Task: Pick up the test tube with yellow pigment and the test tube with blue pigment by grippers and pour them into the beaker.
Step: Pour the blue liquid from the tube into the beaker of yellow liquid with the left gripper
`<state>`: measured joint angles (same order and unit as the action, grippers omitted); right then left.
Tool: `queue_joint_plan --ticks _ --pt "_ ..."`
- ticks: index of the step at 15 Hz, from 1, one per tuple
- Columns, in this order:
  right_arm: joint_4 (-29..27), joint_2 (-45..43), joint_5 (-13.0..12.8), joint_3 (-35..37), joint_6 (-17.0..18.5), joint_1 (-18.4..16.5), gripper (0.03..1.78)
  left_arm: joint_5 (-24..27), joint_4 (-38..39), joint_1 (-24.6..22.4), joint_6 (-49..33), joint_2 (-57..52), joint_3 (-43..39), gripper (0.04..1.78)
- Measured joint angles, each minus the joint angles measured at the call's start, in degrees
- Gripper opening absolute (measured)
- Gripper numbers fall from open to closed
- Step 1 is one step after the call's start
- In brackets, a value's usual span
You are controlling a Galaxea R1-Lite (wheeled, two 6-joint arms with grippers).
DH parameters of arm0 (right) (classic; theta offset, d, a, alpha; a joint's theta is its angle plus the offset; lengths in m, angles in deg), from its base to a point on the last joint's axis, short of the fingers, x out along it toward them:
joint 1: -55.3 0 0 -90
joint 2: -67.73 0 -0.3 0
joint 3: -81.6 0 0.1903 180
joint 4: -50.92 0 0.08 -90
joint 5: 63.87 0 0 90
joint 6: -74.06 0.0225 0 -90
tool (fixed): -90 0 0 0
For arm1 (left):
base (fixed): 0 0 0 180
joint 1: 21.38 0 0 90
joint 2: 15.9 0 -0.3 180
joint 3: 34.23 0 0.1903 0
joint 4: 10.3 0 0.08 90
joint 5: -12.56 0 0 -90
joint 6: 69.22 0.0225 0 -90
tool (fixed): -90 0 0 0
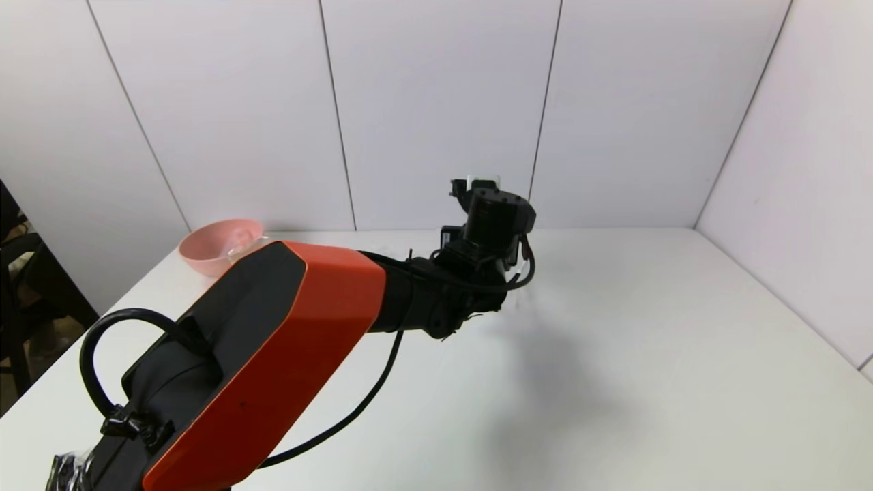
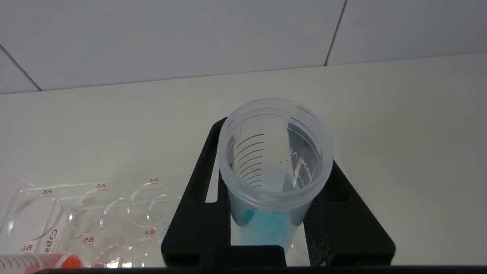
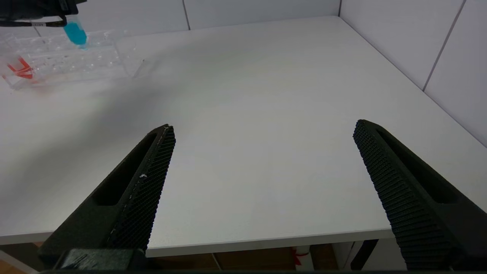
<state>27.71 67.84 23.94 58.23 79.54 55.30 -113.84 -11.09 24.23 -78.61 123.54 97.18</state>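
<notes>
My left gripper (image 2: pixel 276 152) is shut on the test tube with blue pigment (image 2: pixel 262 224), a clear graduated tube held between both black fingers with its open mouth facing the wrist camera. From the right wrist view that tube (image 3: pixel 76 32) hangs upright just above the clear tube rack (image 3: pixel 68 62). In the head view the orange left arm (image 1: pixel 273 341) reaches to the table's back middle and hides its own fingers. My right gripper (image 3: pixel 263 125) is open and empty over the table's front edge. The test tube with yellow pigment is out of view. I cannot make out the beaker.
A red-tipped tube (image 3: pixel 21 70) sits in the rack (image 2: pixel 95 205), beside the held tube. A pink bowl (image 1: pixel 219 245) stands at the back left. The white table (image 1: pixel 648 354) is walled at the back and right. Its front edge (image 3: pixel 266 239) is under my right gripper.
</notes>
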Motion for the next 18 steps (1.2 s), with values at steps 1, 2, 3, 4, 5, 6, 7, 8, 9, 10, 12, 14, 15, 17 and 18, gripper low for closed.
queue_joint_plan --ticks 1,2,3,4,5,6,7,8,9,10,12,14,15,17,18 --pt "0.0 0.0 0.0 0.0 0.0 0.0 1.71 0.0 0.0 0.3 0.5 -0.4 0.1 0.53" --pt "0.0 0.0 0.0 0.0 0.0 0.0 1.71 0.0 0.0 0.5 1.2 -0.7 0.3 0.53" --pt "0.0 0.0 0.0 0.0 0.0 0.0 1.71 0.0 0.0 0.7 1.5 -1.1 0.5 0.53" --pt "0.0 0.0 0.0 0.0 0.0 0.0 1.71 0.2 -0.1 0.7 2.0 -1.5 0.6 0.53" --pt "0.0 0.0 0.0 0.0 0.0 0.0 1.71 0.2 -0.2 0.7 2.2 -2.2 0.8 0.53" --pt "0.0 0.0 0.0 0.0 0.0 0.0 1.71 0.2 -0.7 0.6 2.3 -3.0 0.8 0.53" --pt "0.0 0.0 0.0 0.0 0.0 0.0 1.71 0.2 -1.1 0.6 2.3 -3.9 0.8 0.53" --pt "0.0 0.0 0.0 0.0 0.0 0.0 1.71 0.1 -1.5 0.7 2.3 -4.9 0.6 0.53" --pt "0.0 0.0 0.0 0.0 0.0 0.0 1.71 0.1 -2.0 0.7 2.3 -6.2 0.4 0.53" --pt "0.0 0.0 0.0 0.0 0.0 0.0 1.71 0.2 -2.7 0.4 2.4 -7.7 0.0 0.53" --pt "0.0 0.0 0.0 0.0 0.0 0.0 1.71 0.2 -4.5 -0.8 2.4 -11.3 -0.8 0.53" --pt "0.0 0.0 0.0 0.0 0.0 0.0 1.71 0.5 -6.5 -2.8 2.4 -15.5 -2.1 0.53" --pt "0.0 0.0 0.0 0.0 0.0 0.0 1.71 0.7 -7.2 -4.1 2.4 -17.6 -3.0 0.53" --pt "0.0 0.0 0.0 0.0 0.0 0.0 1.71 2.6 -8.2 -7.3 2.4 -21.9 -5.6 0.53" --pt "0.0 0.0 0.0 0.0 0.0 0.0 1.71 4.0 -9.0 -9.2 2.4 -24.1 -7.3 0.53"
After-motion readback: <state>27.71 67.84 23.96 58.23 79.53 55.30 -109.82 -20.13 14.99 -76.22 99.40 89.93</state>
